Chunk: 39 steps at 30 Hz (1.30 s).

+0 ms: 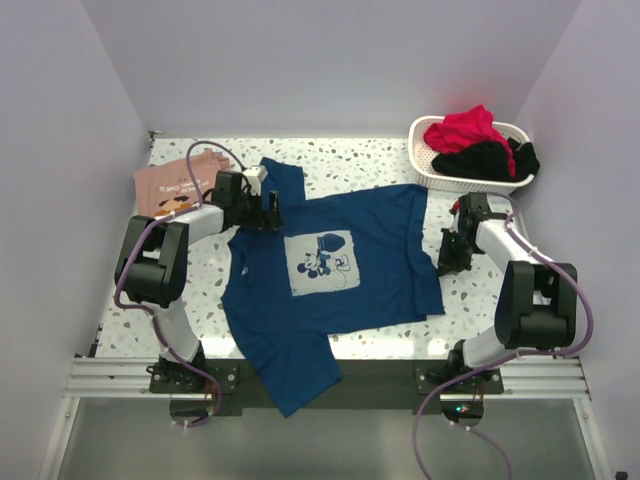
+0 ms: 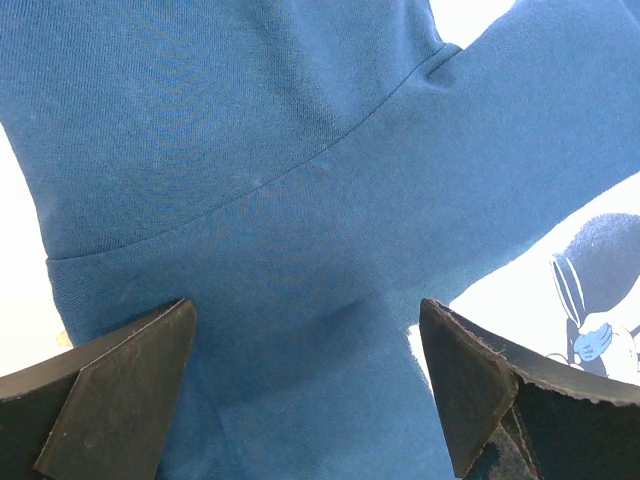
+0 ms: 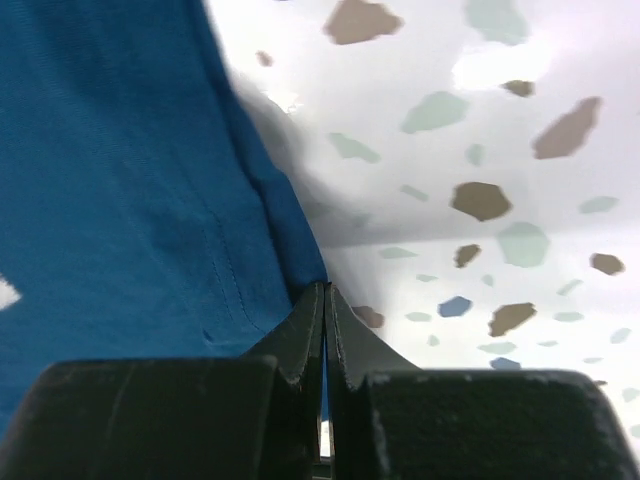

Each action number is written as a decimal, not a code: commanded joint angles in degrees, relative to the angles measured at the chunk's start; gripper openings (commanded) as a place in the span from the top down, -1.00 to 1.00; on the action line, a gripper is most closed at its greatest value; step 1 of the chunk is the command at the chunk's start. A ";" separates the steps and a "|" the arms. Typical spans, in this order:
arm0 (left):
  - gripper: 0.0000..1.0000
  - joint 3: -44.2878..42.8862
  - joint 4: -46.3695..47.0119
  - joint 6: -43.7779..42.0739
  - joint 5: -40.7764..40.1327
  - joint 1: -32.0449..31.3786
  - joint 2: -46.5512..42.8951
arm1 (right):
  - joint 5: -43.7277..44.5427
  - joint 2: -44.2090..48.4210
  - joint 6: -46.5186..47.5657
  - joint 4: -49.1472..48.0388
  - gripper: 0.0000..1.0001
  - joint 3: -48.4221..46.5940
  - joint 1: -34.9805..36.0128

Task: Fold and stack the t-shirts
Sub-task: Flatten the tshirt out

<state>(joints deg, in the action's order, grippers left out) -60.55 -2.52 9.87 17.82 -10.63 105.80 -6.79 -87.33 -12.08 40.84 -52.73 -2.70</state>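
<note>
The dark blue t-shirt (image 1: 385, 255) lies flat mid-frame; left gripper (image 1: 268, 216) gapes wide over its upper-left shoulder, right gripper (image 3: 325, 290) is pinching its right-side hem.

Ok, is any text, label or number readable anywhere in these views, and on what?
Salmon-pink t-shirt: lines of dark lettering, too small and blurred to read.
Dark blue t-shirt: pale square print of a cartoon mouse, no legible words.
White basket: no label visible.
</note>
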 commanded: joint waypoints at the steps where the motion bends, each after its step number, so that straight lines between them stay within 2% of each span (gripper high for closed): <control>1: -0.99 1.58 -5.65 -0.38 -0.60 0.53 3.89 | 3.62 1.99 1.26 1.88 1.00 -2.11 -1.52; 17: -0.99 1.49 -5.12 -0.20 -0.16 0.53 4.50 | 11.35 0.67 0.83 2.75 1.00 -4.13 -2.92; 32: -0.99 1.40 -5.83 0.24 -1.74 0.35 2.57 | 22.51 -3.90 0.65 5.03 1.00 -7.83 -3.19; 39: -0.99 1.05 -5.91 0.68 -2.44 -0.61 1.69 | 21.21 -2.94 0.03 6.27 1.00 -6.95 -3.28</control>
<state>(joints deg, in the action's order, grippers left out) -60.66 -1.85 9.89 17.67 -10.81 106.06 13.19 -90.89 -11.53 45.87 -58.37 -5.58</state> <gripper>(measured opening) 0.994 0.008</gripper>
